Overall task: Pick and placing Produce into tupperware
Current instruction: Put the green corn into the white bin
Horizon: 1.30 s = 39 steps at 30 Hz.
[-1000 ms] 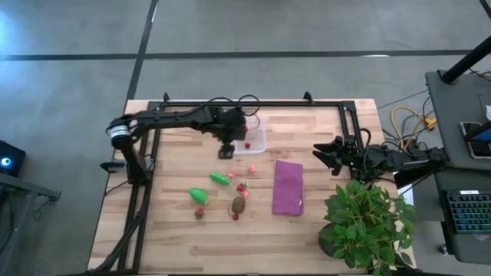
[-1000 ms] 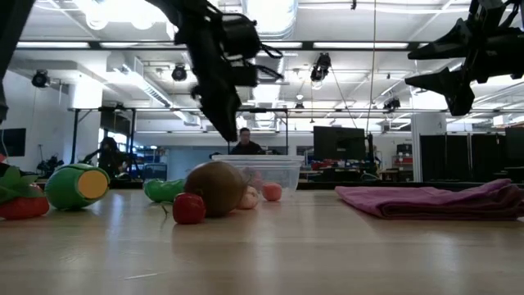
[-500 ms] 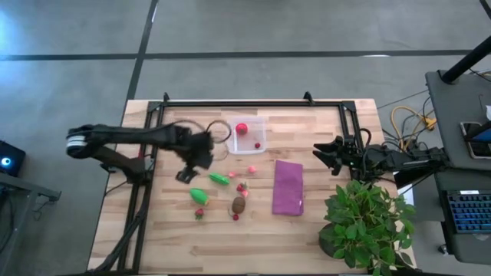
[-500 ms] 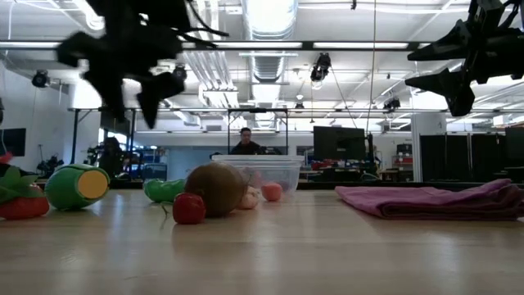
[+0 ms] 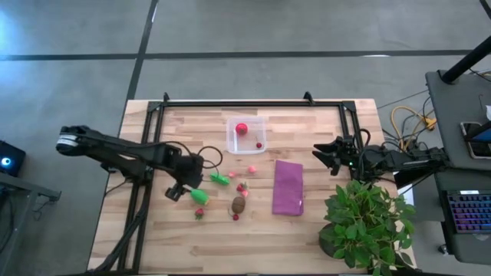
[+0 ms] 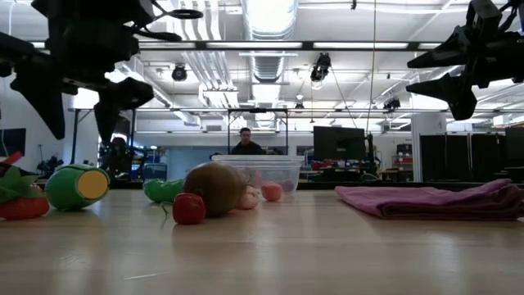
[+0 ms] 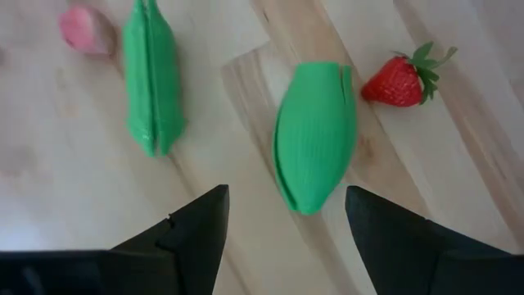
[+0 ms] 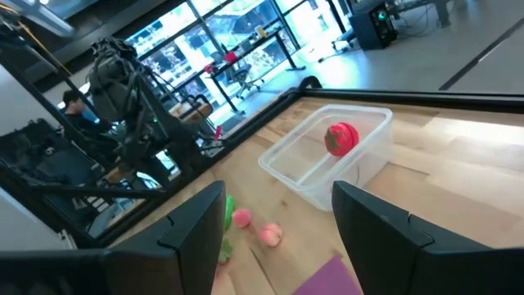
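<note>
We see the tupperware (image 5: 246, 135), a clear square container, sitting toward twelve o'clock on the wooden counter (image 5: 322, 230). Inside it lie a red round fruit (image 5: 242, 129) and a tiny red bit (image 5: 258, 145), so we judge two pieces as placed.

The rest of the produce is loose on the counter, at about six o'clock from the container. A pink piece (image 5: 251, 169) is nearest it. Below that lie a slim green pod (image 5: 219, 179), a small pink-red cluster (image 5: 242, 187), a brown oval (image 5: 238, 205) and a fatter ribbed green vegetable (image 5: 199, 196). A strawberry (image 5: 199, 214) and another tiny red bit (image 5: 235, 217) lie closest to the counter's near edge. We judge most of the job as not yet done.

The left gripper (image 5: 179, 189) hovers just at nine o'clock of the ribbed green vegetable (image 7: 313, 133). Its fingers (image 7: 190, 229) are spread wide with nothing between them. In its wrist view the vegetable lies just ahead of the gap, the strawberry (image 7: 401, 79) beside it. We take this as the likely next pick.

A purple cloth (image 5: 288, 187) lies at four o'clock from the container. The right gripper (image 5: 324, 156) waits beyond it near the three o'clock edge, fingers spread and empty. A potted plant (image 5: 364, 222) stands at the five o'clock corner.
</note>
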### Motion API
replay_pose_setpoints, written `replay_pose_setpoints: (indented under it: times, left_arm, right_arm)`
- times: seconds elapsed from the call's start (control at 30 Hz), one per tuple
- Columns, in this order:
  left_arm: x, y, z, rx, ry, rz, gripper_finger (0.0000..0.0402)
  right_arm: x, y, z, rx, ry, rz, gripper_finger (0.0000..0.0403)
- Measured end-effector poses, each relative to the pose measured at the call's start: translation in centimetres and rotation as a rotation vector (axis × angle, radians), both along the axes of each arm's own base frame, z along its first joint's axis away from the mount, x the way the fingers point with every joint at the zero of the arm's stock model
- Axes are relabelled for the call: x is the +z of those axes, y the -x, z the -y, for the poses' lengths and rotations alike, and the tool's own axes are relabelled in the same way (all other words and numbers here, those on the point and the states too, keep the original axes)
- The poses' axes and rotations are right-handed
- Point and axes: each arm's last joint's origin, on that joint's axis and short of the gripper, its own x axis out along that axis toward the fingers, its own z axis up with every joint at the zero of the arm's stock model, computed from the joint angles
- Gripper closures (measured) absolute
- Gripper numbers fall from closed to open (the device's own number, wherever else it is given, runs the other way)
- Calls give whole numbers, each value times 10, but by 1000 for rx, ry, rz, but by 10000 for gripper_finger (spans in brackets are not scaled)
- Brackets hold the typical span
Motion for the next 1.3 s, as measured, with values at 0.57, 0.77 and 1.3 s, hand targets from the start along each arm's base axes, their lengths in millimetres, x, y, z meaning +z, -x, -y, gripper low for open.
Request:
replay_pose_setpoints:
  times: [0.57, 0.77, 1.3]
  left_arm:
    - [-21, -17, 30, 27, 74, -25, 171]
    - [-31, -25, 39, 12, 18, -5, 171]
    - [-68, -35, 42, 103, -74, -139, 171]
  right_arm:
    - [0, 0, 0, 2, 0, 1, 186]
    - [0, 0, 0, 2, 0, 1, 186]
    - [0, 0, 0, 2, 3, 0, 186]
